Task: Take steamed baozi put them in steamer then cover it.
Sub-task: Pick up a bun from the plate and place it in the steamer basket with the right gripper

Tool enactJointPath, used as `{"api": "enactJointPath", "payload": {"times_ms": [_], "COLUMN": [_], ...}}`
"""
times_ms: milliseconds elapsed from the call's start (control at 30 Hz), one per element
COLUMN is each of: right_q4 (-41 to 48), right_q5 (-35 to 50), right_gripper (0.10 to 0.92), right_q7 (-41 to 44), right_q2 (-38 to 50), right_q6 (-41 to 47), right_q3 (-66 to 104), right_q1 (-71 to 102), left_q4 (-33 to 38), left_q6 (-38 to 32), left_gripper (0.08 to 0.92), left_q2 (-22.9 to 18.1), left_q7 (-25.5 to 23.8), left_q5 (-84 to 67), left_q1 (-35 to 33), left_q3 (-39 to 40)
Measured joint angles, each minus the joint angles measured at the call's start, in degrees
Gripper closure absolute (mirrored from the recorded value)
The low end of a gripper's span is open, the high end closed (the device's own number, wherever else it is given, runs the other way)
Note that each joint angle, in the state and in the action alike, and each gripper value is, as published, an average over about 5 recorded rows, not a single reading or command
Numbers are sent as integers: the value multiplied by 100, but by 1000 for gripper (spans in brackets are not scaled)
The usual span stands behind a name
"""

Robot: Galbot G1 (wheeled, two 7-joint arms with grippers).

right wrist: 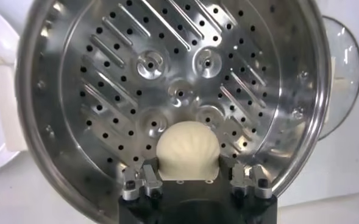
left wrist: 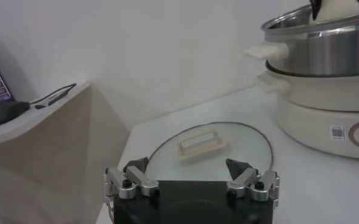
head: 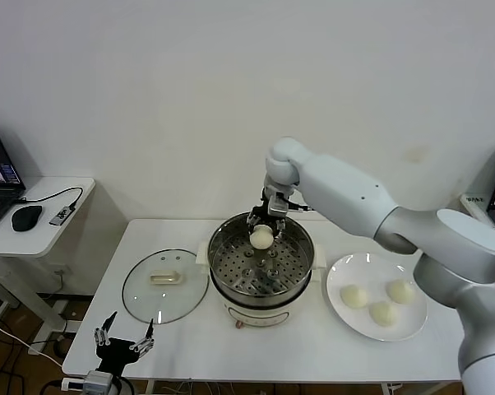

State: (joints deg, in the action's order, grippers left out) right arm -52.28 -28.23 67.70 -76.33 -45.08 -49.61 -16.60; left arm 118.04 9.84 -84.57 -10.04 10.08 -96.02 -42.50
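Right claw (right wrist: 189,182) is clamped on one steamed baozi (right wrist: 188,150), and I have it hanging over the far side of the steamer (head: 231,284), above the perforated tray (right wrist: 112,73). My read is that it sits toward the back so the front of the tray stays free for the other buns. From the wrist camera the bun sits squarely between the fingers (right wrist: 144,180), pleats in view, so the grip looks centred. I cannot tell whether the bun is touching the tray or hanging a little above it.

Three more baozi (head: 382,311) wait on the white plate (head: 342,267) just beside the steamer on my right side, well within that arm's reach, which is why the right arm does the carrying.

The cover (head: 165,284) lies flat on the worktop (head: 297,346) on the other side of the steamer, handle (head: 166,278) up, easy to pick later. Left claw (head: 124,341) hangs at the near left edge of the worktop, spread wide and holding nothing, pointed at the cover; I judge it parked there for the lid step.

Hidden from me: the bun's underside and the steamer's far wall behind the arm. The left wrist camera crops the pot, showing only a sliver of bun above the rim.
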Motion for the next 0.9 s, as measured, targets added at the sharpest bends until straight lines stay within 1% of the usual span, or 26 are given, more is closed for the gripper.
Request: {"api": "enactJointPath", "payload": {"times_ms": [267,333,500,567,633,733,900], "right_q4": [98,104,66,30,-17,-120,-455], "right_q5": [-241,-271,-261,-212,-130,98,814], "right_gripper": [418,397,268,232,209,203,202], "right_q7": [-194,-216,-231,-204,-154,-43,124], "right_q2": [-65,-77,-57,-33,-2,67,327], "right_q6": [117,157,293,361,439,581,1001], "right_q3": [41,42,24,20,19,10,-109], "right_q1": [124,135,127,103,64,-17,-274], "left_q4": [-32,-45,-54,-54,-54,-54,-26], "left_q6": [3,4,5,5,6,8,15], "left_gripper": [177,177,177,177,177,177,177], "left_q2": [16,16,10,11,14,16,8], "left_q7": [-10,-13,-21,-24,-27,-36,-59], "left_q5": [-22,-23,-24,-23,-23,-24,-24], "left_q1": [43,55,64,64,65,66,60], "left_q3": [9,12,24,24,23,17,10]}}
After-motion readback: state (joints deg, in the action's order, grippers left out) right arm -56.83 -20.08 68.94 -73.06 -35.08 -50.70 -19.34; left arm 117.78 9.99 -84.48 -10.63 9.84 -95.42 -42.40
